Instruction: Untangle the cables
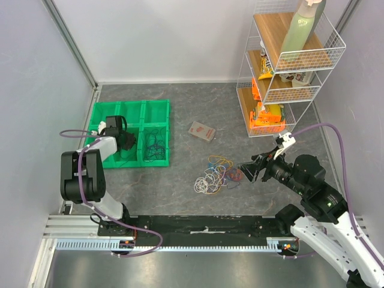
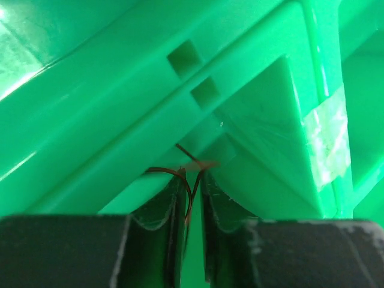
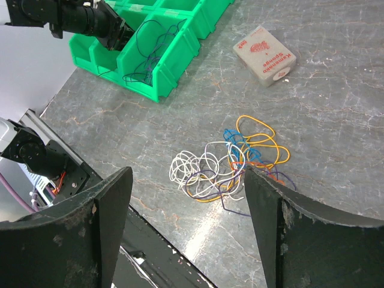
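Observation:
The cables lie in a loose tangle of white, yellow, blue, orange and purple loops on the grey table, also in the right wrist view. My right gripper hovers just right of the pile, wide open with nothing between its fingers. My left gripper reaches into a compartment of the green tray. In the left wrist view its jaws stand a narrow gap apart, and a thin red-brown cable runs loosely through the gap. A dark cable lies in the neighbouring compartment.
The green tray has several compartments and high walls close round the left fingers. A sponge packet lies behind the pile. A white wire shelf with snacks and a bottle stands at the back right.

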